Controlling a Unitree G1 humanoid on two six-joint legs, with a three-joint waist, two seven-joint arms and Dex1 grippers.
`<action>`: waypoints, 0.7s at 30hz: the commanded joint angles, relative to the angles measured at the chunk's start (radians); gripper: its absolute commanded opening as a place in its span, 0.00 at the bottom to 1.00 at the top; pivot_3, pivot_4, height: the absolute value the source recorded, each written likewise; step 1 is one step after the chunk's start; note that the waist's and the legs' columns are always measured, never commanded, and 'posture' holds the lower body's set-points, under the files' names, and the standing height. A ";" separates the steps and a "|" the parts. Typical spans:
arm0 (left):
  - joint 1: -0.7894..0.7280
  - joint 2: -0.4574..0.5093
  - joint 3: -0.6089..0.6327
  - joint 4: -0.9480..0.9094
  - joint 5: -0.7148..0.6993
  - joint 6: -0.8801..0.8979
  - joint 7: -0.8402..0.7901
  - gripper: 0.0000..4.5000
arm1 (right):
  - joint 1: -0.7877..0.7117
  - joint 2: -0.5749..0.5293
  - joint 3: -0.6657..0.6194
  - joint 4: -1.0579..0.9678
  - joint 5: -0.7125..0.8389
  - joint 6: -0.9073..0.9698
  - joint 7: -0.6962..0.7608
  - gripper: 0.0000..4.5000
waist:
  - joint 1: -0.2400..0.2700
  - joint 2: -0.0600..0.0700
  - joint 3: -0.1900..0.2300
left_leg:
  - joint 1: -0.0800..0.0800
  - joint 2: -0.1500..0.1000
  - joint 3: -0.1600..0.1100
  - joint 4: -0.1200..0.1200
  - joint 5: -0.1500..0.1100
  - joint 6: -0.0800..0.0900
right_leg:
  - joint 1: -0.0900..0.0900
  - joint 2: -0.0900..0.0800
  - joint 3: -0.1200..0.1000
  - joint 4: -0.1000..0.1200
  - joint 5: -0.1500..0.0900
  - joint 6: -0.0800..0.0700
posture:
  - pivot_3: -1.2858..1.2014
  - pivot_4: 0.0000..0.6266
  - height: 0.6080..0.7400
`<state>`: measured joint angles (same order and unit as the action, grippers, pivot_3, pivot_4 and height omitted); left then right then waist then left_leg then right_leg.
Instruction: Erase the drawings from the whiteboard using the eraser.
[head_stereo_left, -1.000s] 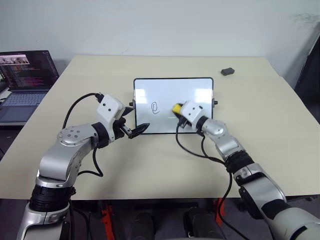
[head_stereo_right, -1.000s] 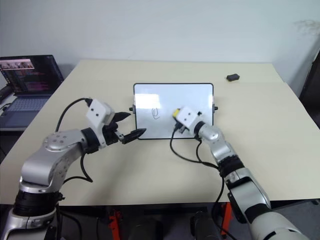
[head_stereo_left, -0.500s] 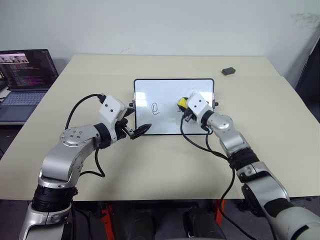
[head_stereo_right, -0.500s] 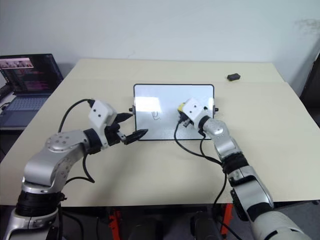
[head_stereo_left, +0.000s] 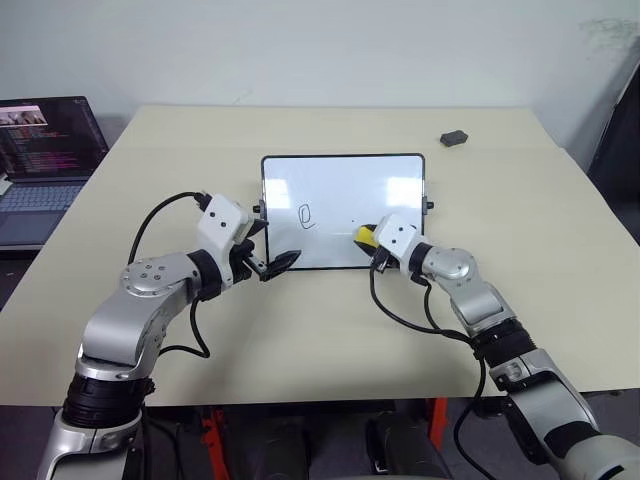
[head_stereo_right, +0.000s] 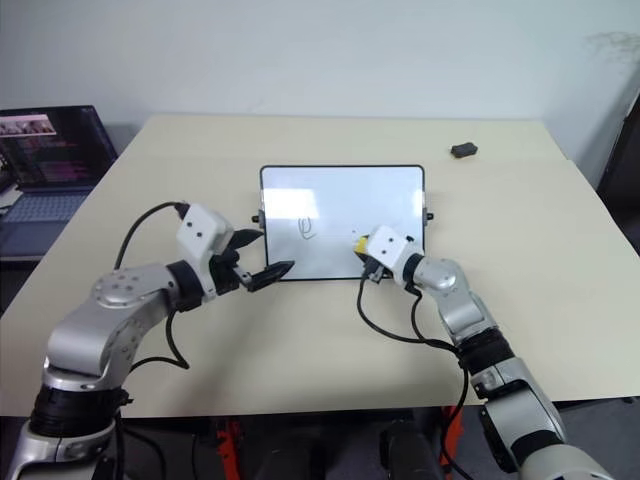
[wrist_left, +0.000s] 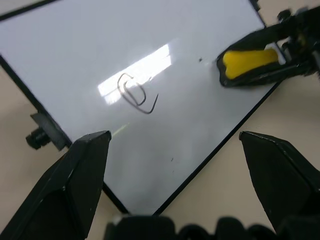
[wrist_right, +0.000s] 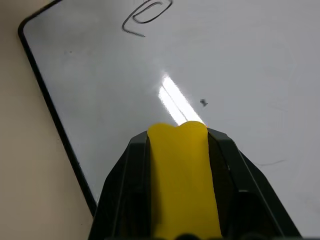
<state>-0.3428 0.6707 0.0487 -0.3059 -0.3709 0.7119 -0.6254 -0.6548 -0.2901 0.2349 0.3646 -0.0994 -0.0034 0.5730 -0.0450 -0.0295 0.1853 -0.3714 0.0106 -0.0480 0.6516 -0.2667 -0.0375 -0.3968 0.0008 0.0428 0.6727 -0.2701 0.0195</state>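
Eraser (wrist_right: 182, 180), a soft yellow block that bulges a little under the squeeze, sits clamped between the black fingers of the right gripper (head_stereo_left: 372, 238) at the near right part of the whiteboard (head_stereo_left: 340, 175). The left gripper (head_stereo_left: 283, 260) hovers with its fingers spread apart over the near left corner. On the glossy white surface, one thin looped drawing (wrist_left: 134, 93) remains at left of centre, plus a tiny speck (wrist_right: 203, 103); the right side looks clean, so I judge most of the work done. Further back, a small dark lump (head_stereo_left: 454, 138) lies on the matte beige table (head_stereo_left: 520, 200).

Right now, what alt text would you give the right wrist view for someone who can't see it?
The right gripper clamps a yellow eraser against a whiteboard. One loop-shaped marker drawing and a tiny dark speck remain beyond it.
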 joint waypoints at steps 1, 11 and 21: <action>-0.002 0.018 0.037 -0.009 0.008 -0.014 0.004 1.00 | -0.084 0.009 -0.083 -0.004 0.024 0.004 -0.075 0.26 | 0.000 0.000 0.000 | -0.006 0.000 0.000 -0.001 0.000 0.000 | -0.007 0.000 0.000 0.001 0.001 -0.002 | 0.52 0.24 1.00; 0.007 0.006 0.022 -0.027 0.005 -0.014 0.009 1.00 | -0.046 0.037 -0.001 0.021 -0.019 0.048 -0.048 0.26 | -0.001 0.000 0.000 | -0.014 0.000 0.001 -0.007 0.001 -0.003 | -0.017 -0.001 0.000 0.000 0.002 -0.006 | 0.52 0.24 1.00; 0.007 0.005 0.024 -0.021 0.006 -0.018 0.009 1.00 | 0.054 0.009 0.073 -0.111 -0.058 0.108 0.009 0.26 | -0.002 0.000 0.000 | -0.009 0.000 0.000 -0.005 0.004 -0.006 | -0.013 -0.001 -0.001 0.002 0.000 -0.002 | 0.52 0.24 1.00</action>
<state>-0.3288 0.6745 0.0571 -0.3031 -0.3699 0.7114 -0.6205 -0.6041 -0.2673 0.3198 0.2789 -0.1405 0.0923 0.5970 -0.0474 -0.0298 0.1851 -0.3800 0.0104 -0.0484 0.6466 -0.2617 -0.0437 -0.4095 0.0000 0.0413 0.6755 -0.2697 0.0181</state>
